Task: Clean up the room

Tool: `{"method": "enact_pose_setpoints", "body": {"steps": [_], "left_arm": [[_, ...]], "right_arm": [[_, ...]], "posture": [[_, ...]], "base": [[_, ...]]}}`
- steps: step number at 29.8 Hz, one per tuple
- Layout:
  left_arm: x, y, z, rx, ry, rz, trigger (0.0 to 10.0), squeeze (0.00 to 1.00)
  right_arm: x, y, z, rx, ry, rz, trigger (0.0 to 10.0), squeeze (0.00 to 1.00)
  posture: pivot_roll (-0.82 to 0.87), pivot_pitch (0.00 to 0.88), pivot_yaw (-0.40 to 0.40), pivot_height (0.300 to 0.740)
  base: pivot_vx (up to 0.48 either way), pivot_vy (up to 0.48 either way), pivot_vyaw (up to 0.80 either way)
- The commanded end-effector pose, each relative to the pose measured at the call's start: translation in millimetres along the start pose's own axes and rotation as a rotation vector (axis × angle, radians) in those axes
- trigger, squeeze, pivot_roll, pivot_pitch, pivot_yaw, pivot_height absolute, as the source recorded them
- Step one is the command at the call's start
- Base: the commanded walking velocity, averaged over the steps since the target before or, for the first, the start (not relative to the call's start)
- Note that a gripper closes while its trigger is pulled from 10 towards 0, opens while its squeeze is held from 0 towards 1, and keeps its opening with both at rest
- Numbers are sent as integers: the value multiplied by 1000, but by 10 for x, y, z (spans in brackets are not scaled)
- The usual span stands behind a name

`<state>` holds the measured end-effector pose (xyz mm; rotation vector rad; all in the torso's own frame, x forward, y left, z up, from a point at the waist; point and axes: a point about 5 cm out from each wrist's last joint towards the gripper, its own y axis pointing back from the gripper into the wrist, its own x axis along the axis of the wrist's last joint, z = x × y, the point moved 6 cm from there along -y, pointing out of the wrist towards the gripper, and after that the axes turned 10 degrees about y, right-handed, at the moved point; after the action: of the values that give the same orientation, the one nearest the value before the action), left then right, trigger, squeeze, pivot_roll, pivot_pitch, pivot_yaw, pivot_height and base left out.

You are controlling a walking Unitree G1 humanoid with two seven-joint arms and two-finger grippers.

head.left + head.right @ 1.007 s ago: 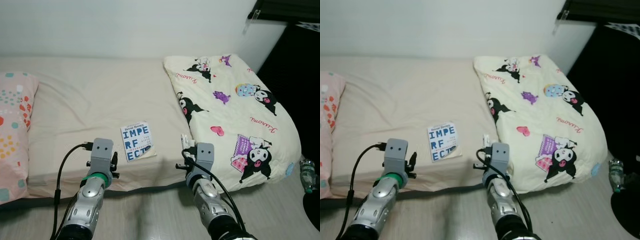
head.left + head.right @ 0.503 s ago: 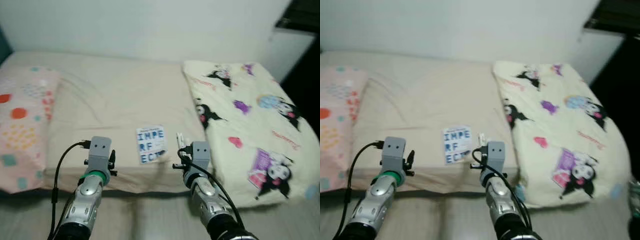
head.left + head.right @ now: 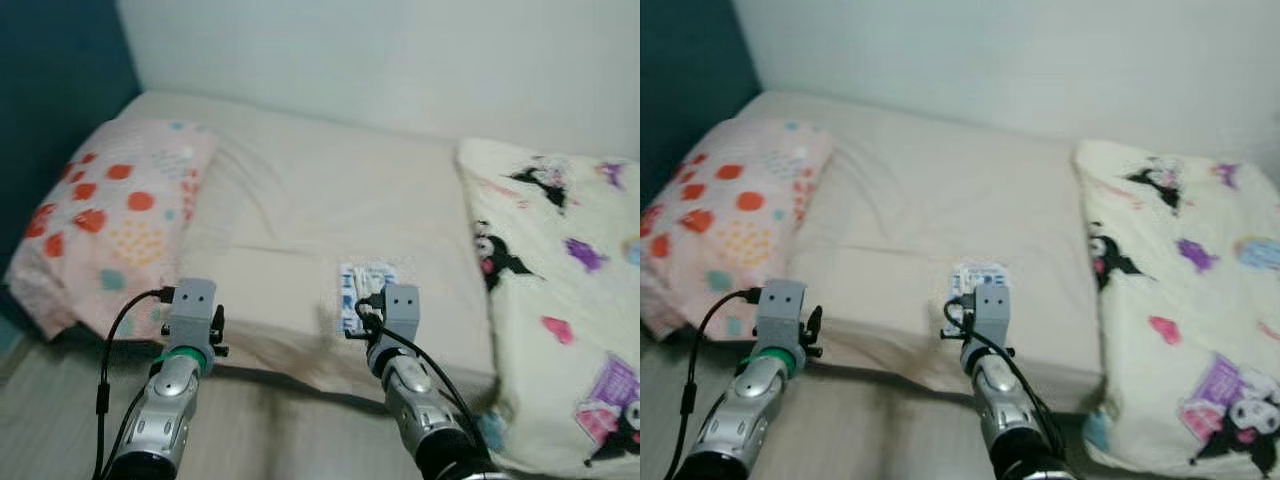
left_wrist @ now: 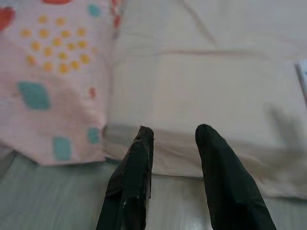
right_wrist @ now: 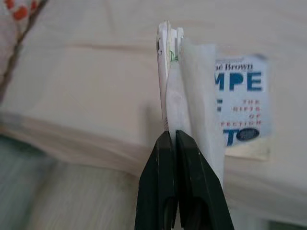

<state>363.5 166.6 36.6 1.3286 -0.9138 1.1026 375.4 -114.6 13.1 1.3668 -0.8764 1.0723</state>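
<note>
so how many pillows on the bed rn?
1: pink dotted pillow at the bed's left end; the cream cartoon-print thing at the right end is a folded quilt, partly cut off by the frame.

The bed (image 3: 300, 230) sheet was matt beige cloth with soft creases. The pillow (image 3: 110, 220) at 9 o'clock was dotted pink cloth. The book (image 5: 244, 103) cover looked smooth paper. The right gripper (image 5: 175, 143) pinched thin white paper (image 5: 189, 86); its black jaws looked like smooth plastic.
</note>
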Motion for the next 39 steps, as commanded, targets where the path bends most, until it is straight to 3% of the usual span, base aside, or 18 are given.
{"method": "enact_pose_setpoints", "body": {"steps": [1,21,29,39], "left_arm": [[-22,19,-40,6,3,-8,10000,0],[25,-10,-41,24,2,0,10000,0],[22,2,-17,11,-16,20,10000,0],[50,64,-220,45,-4,81,10000,0]], "right_arm": [[-48,11,-6,0,-6,-16,10000,0],[2,-11,-5,5,5,-6,10000,0],[0,-1,141,-31,2,1,10000,0],[-16,41,277,-25,-5,26,10000,0]], "posture": [[92,19,-31,740],[92,12,-33,740],[85,0,-24,740],[100,8,-39,740]], "base": [[0,0,800],[0,0,800],[0,0,800],[0,0,800]]}}
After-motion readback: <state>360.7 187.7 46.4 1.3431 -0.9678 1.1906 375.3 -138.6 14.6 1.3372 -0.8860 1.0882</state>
